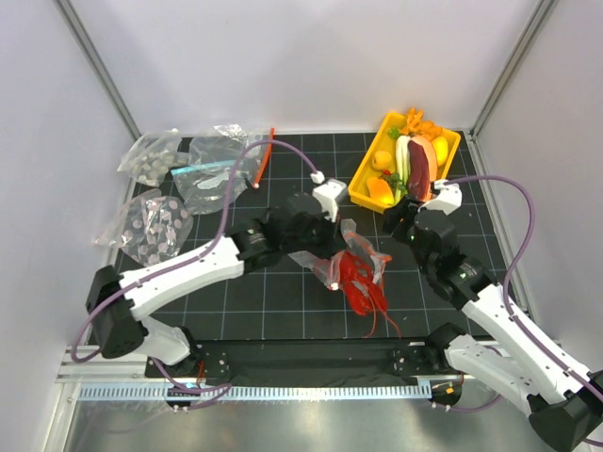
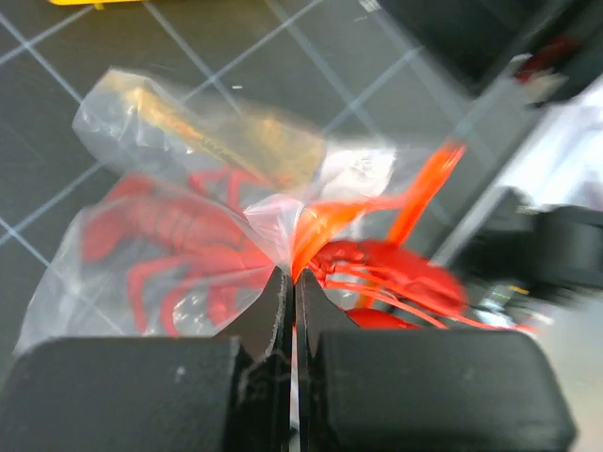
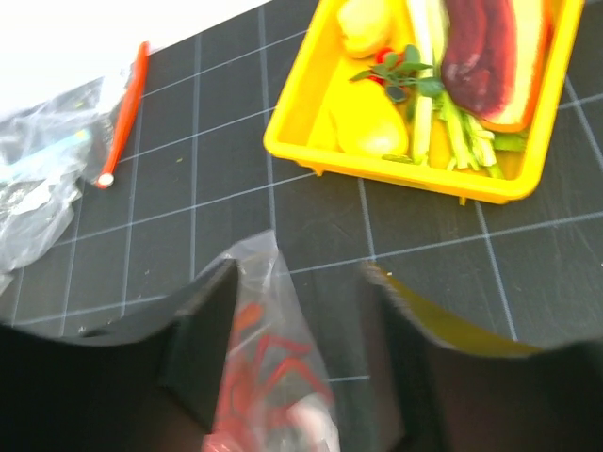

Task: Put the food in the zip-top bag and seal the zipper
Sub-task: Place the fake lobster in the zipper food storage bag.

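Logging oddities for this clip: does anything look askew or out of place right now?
Yes. The zip-top bag is bunched above mid-table, its zipper twisted, pinched in the left gripper's shut jaws. The lobster seems only partly inside, its feelers trailing out toward the near edge.

**Lobster half in the bag, fruit apart**

The glossy red plastic toy lobster [image 1: 363, 282] hangs above mid-mat, slanting from 11 to 5 o'clock, with its thin feelers toward 5. Its 11 o'clock half shows hazily through the crinkly clear plastic zip-top bag [image 2: 141, 122], which is bunched; the other half looks bare. The thin red-orange zipper strip [image 2: 422, 188] is twisted, bending toward 1 o'clock, and the film beside it is pinched in the left gripper [image 2: 292, 278]. Small rounded yellow and orange toy fruit pieces [image 3: 372, 130] sit well apart at 1 o'clock, in a yellow tray [image 3: 415, 179].
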You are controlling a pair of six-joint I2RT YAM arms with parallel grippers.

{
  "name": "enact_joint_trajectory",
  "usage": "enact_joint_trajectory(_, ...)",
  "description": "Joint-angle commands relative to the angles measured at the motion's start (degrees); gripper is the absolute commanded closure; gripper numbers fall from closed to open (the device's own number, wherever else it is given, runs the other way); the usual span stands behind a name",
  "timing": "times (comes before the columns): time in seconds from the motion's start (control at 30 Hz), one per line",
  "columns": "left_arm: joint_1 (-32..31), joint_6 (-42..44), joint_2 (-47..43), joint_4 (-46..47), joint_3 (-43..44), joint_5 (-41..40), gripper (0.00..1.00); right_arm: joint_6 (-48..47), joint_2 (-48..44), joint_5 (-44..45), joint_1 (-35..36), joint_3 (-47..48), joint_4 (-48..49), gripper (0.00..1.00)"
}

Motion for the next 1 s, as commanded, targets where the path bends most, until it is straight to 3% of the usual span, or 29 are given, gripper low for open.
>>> enact_joint_trajectory(0.0,4.03,-5.32,-6.96,0.5,-1.44,11.32,1.0,-4.99,-1.92,-4.51,0.07,-0.33,3.5,0.38)
enact_joint_trajectory(0.17,7.2,-9.55,-10.75,4.1,-5.49,15.11,1.0,-7.72,-2.97,-10.21,-0.02,-0.51,4.38,0.3)
enact_joint_trajectory(0.43,15.55,-15.7,-9.86,8.13,-10.49,16.0,1.0,-11.5,-2.72,-28.74,0.07,-0.16,5.52,0.26)
enact_joint_trajectory(0.57,19.24,-19.04,-11.53,10.52,-13.66,13.71,1.0,-11.16,-2.1,-36.58,0.07,-0.77,7.71,0.27)
enact_joint_trajectory(0.7,21.7,-21.51,-13.03,11.92,-15.77,12.21,1.0,-10.46,-1.22,-45.72,0.5,-2.0,11.84,0.34)
enact_joint_trajectory(0.8,22.94,-23.09,-14.61,12.45,-17.18,11.42,1.0,-9.14,1.41,-48.19,1.91,-2.45,14.74,0.36)
enact_joint_trajectory(0.97,23.12,-23.62,-18.21,12.54,-18.59,9.05,1.0,-7.29,7.29,-41.45,12.17,0.44,13.09,0.36)
